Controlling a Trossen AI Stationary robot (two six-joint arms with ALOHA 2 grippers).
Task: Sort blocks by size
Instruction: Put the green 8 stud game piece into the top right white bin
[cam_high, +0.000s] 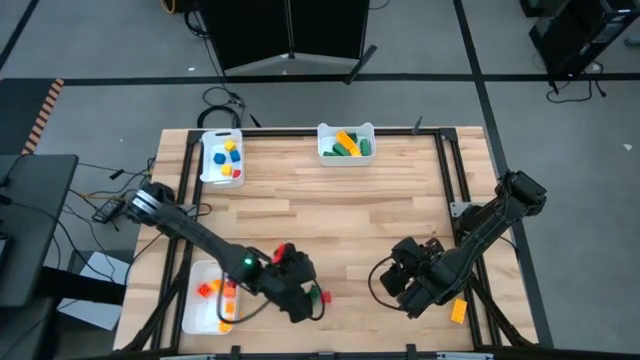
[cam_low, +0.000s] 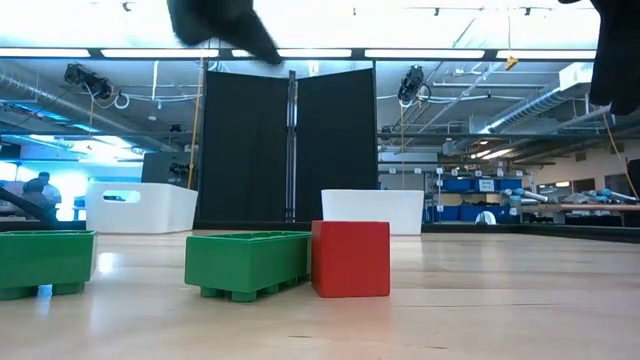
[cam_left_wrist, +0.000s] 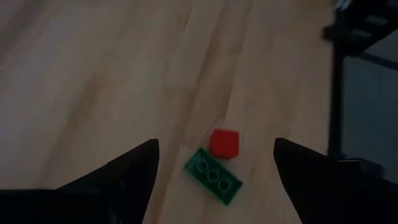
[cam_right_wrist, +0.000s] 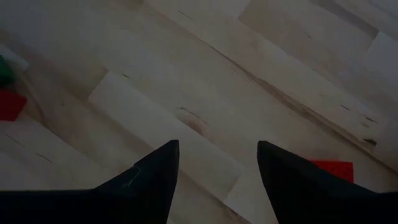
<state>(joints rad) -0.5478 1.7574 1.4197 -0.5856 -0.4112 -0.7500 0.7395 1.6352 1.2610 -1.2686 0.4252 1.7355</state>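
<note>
A red cube (cam_left_wrist: 224, 143) and a green studded brick (cam_left_wrist: 212, 176) lie side by side on the wooden table near its front edge, also seen in the high view as the red cube (cam_high: 316, 291) and green brick (cam_high: 325, 297). My left gripper (cam_left_wrist: 216, 145) hangs open above them, a finger on either side, touching neither. The low view shows the green brick (cam_low: 250, 262) touching the red cube (cam_low: 350, 258), and a second green brick (cam_low: 45, 262) at the left. My right gripper (cam_high: 410, 282) hovers open over bare wood at the near right, shown by its own view (cam_right_wrist: 217, 146).
A white tray (cam_high: 196, 300) at the near left holds orange, red and yellow blocks. A far-left tray (cam_high: 208, 160) holds yellow, blue and red ones; a far-middle tray (cam_high: 324, 148) holds green, yellow and orange ones. An orange block (cam_high: 458, 310) lies near the right arm.
</note>
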